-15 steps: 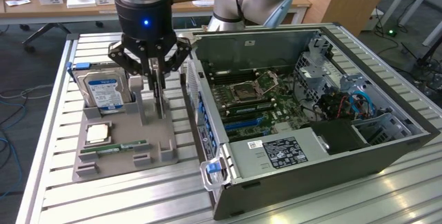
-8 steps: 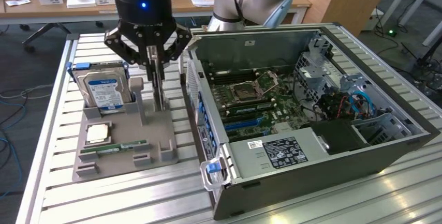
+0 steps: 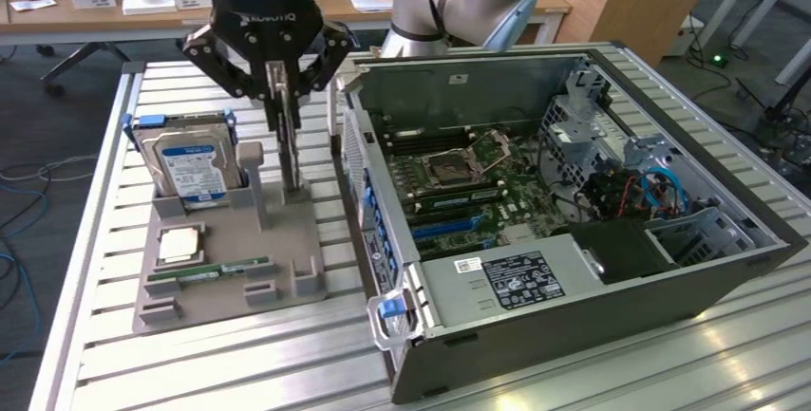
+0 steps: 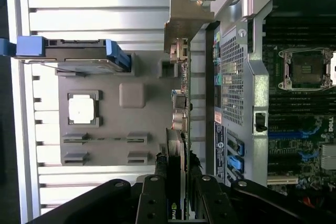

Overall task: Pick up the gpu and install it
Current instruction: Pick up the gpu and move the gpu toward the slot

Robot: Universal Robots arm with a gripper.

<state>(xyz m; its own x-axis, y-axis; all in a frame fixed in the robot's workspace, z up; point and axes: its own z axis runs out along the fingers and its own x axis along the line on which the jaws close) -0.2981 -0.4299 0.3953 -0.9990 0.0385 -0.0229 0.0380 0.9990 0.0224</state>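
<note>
The gpu (image 3: 291, 150) stands upright and edge-on, a thin dark board with a silvery bracket (image 4: 185, 22) on one end. The hand (image 3: 281, 98) is closed on it from both sides, above the grey holder (image 3: 228, 278) beside the open computer case (image 3: 709, 269). The holder and case rest on a ribbed aluminium bench (image 3: 228, 373). Wooden desks (image 3: 76, 12) stand behind.

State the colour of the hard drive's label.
The label on the hard drive is blue and white, best seen in the exterior view.
</note>
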